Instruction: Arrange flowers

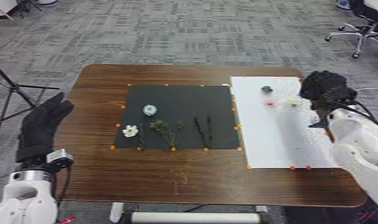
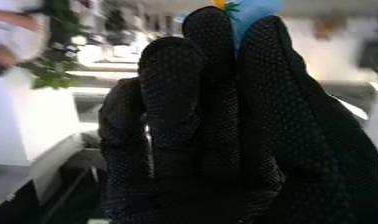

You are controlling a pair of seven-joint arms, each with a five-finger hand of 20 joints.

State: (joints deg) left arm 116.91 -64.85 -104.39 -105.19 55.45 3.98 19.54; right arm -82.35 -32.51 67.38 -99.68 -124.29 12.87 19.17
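Observation:
My right hand (image 1: 324, 86) is over the right edge of the white sheet (image 1: 288, 135); in the right wrist view the same hand (image 2: 203, 135) has curled fingers, closed. On the sheet's upper part lie a dark green piece (image 1: 266, 89), a pink flower (image 1: 270, 102) and a pale flower (image 1: 295, 100). The black mat (image 1: 181, 94) bears a bluish-white flower (image 1: 150, 110), a white flower (image 1: 130, 131), a leafy green sprig (image 1: 159, 126) and dark slender stems (image 1: 203, 132). My left hand (image 1: 43, 122) stays open beside the table's left edge, away from the flowers.
Small orange markers line the mat and sheet on the brown table (image 1: 150, 177). A black tripod (image 1: 14, 87) stands on the floor at the left, and a wheeled chair (image 1: 368, 25) at the back right. A blue shape (image 2: 258, 11) appears beyond my right fingertips.

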